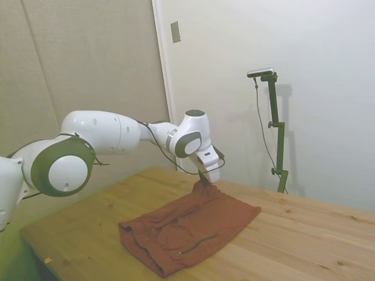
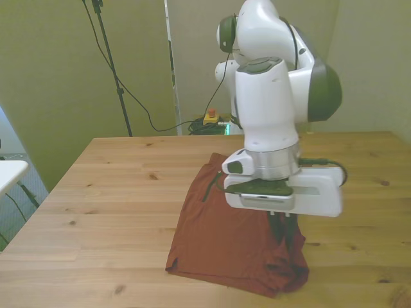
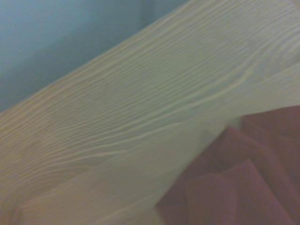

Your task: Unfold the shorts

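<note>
Wooden table [image 1: 304,234] — rust shorts [image 1: 187,231] pinched by claw [image 1: 203,183]

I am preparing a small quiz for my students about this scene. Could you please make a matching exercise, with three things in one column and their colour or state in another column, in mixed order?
Column one:
1. shorts
2. table
3. gripper

Column two:
A. pale wood, bare grain showing
B. white, down at one edge of the cloth, which rises to it
C. rust brown, lying mostly flat with a dark zipper slit

Pairs: 1-C, 2-A, 3-B
</note>
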`<state>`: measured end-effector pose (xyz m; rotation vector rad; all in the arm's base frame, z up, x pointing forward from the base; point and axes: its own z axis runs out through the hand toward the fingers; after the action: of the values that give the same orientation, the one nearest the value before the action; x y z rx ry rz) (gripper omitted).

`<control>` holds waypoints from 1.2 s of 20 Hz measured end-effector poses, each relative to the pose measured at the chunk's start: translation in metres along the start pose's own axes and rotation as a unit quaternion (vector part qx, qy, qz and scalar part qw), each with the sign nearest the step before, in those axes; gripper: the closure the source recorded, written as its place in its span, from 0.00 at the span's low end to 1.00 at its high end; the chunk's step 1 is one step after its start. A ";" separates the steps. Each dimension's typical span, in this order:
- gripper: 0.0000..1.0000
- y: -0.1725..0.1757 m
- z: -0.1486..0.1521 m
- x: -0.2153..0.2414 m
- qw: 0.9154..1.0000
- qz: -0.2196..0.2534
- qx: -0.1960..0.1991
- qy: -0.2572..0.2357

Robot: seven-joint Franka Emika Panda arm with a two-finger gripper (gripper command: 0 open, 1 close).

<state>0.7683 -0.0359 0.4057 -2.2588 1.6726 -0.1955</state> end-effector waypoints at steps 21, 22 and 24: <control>0.00 -0.058 0.061 -0.097 0.994 -0.093 -0.003 -0.052; 0.00 -0.057 0.062 -0.097 0.994 -0.094 -0.007 -0.046; 0.00 -0.055 0.066 -0.095 0.995 -0.095 -0.017 -0.031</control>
<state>0.8093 0.0799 0.3700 -2.4233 1.4404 -0.1411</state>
